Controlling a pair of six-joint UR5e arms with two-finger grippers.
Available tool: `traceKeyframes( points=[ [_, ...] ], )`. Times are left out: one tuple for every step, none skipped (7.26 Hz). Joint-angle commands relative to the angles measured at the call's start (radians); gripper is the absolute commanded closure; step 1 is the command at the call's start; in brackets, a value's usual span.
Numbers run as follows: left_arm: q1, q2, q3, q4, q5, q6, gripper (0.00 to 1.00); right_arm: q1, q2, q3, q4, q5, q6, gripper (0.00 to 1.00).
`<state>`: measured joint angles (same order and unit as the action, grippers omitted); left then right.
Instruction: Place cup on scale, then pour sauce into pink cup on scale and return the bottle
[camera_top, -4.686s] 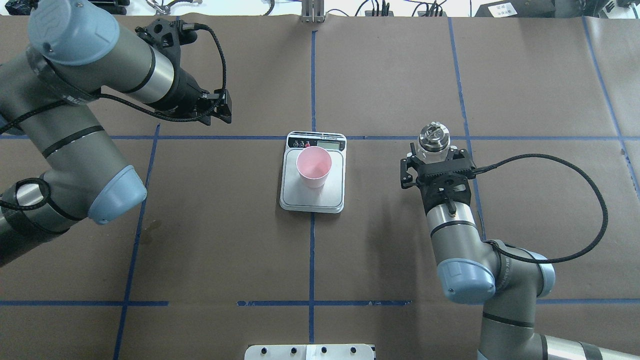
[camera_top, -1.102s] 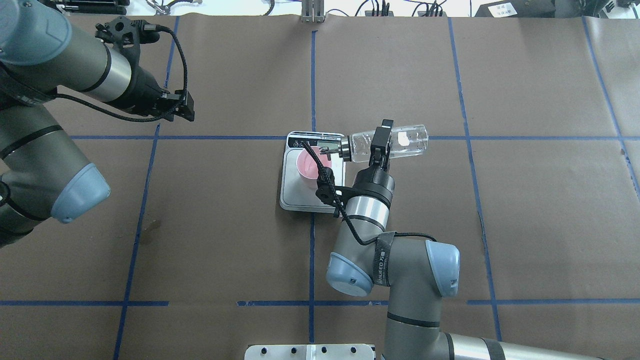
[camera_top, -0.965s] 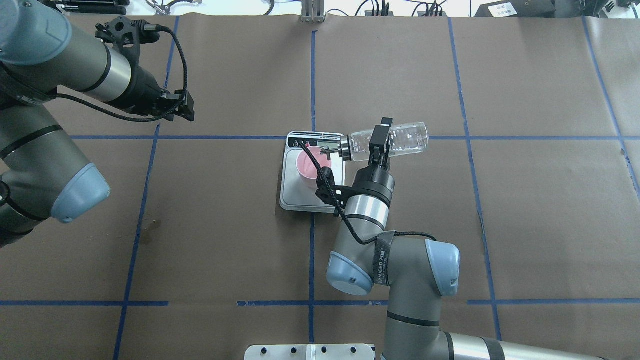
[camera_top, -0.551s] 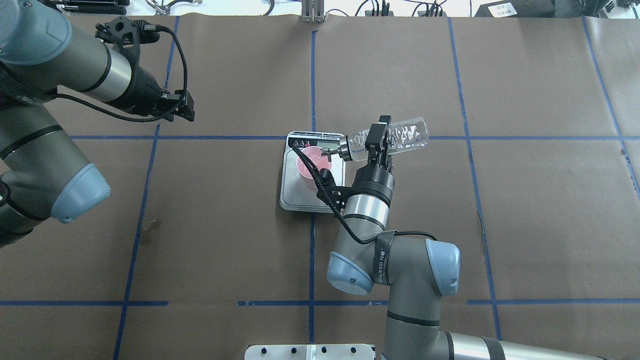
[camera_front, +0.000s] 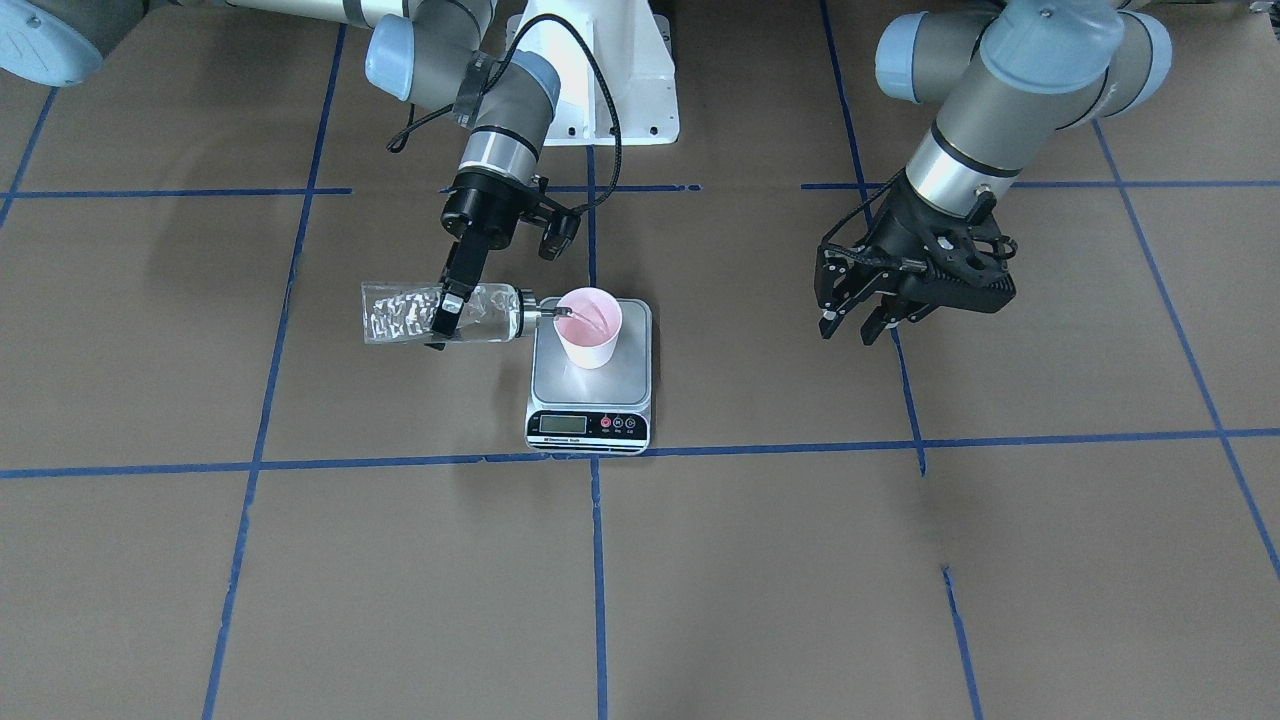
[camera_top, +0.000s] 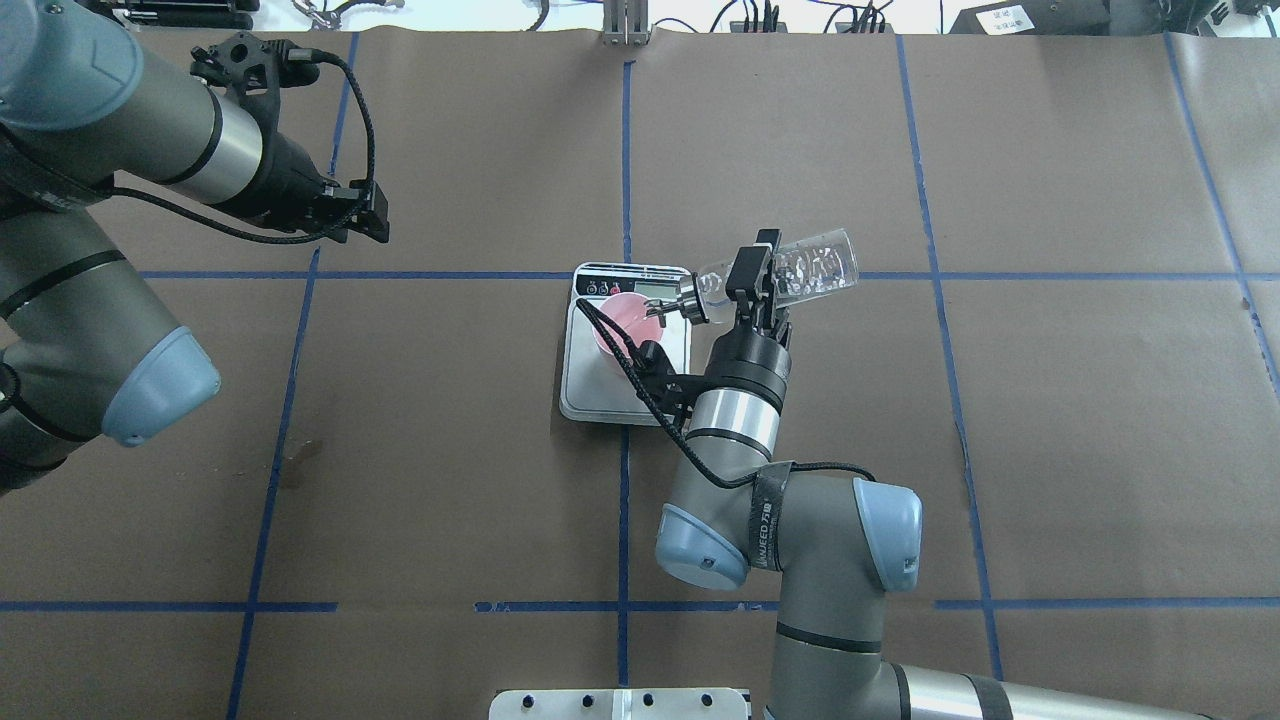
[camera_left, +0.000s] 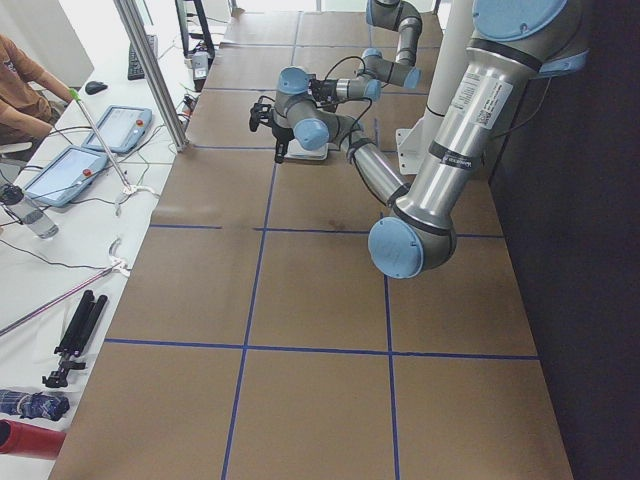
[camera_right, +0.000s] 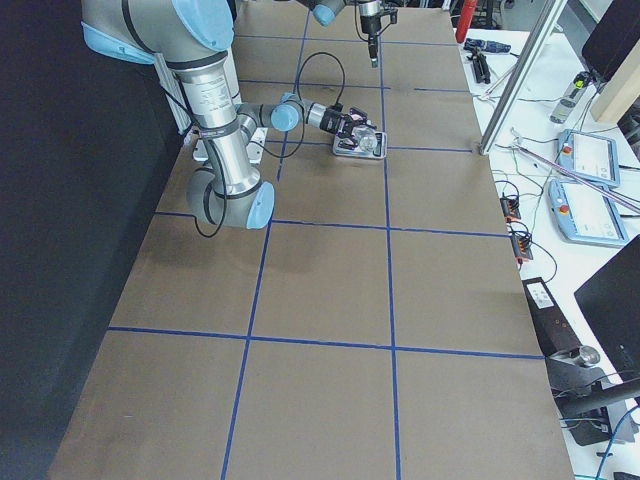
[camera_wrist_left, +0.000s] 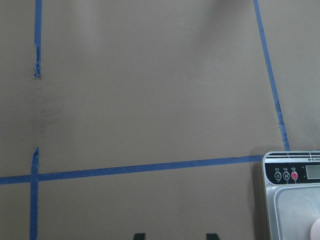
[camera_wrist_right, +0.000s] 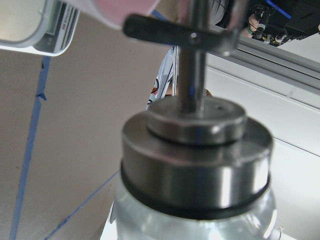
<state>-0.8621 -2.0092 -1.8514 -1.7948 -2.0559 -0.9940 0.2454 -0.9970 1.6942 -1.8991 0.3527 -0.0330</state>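
Overhead exterior: scale (camera_top: 600, 392) on brown, seemingly paper-covered table (camera_top: 450, 450); blue tape (camera_top: 624, 150) grid.

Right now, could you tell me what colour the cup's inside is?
Pink; the cup shows best front-facing.

The overhead camera looks forward and down from behind the robot's white base (camera_front: 610, 80), the front-facing one steeply down from across the brown paper-covered worktop (camera_top: 450, 450); both share the flat silver-grey steel kitchen scale (camera_top: 590, 390) near centre, its black display strip (camera_top: 625, 275) toward 12 and 6 o'clock. The side cameras look along the worktop from its ends, far off. The left wrist camera looks straight down, scale at 5 o'clock; the right wrist camera is close up on the silver metal pour-spout cap (camera_wrist_right: 197, 160) of the clear cylindrical glass bottle (camera_wrist_right: 195, 227).
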Motion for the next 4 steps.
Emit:
traceKeyframes(
  points=[
    [0.0,0.009,0.001,0.0,-0.001,0.0,0.49,0.0,-0.002,-0.001,0.0,-0.006,-0.008,1.0],
    [0.0,0.009,0.001,0.0,-0.001,0.0,0.49,0.0,-0.002,-0.001,0.0,-0.006,-0.008,1.0],
    [0.0,0.009,0.003,0.0,-0.001,0.0,0.49,0.0,-0.002,-0.001,0.0,-0.009,-0.008,1.0],
    [0.002,0.009,0.007,-0.002,-0.001,0.002,0.49,0.0,0.003,-0.001,0.006,-0.011,-0.007,1.0]
  ],
)
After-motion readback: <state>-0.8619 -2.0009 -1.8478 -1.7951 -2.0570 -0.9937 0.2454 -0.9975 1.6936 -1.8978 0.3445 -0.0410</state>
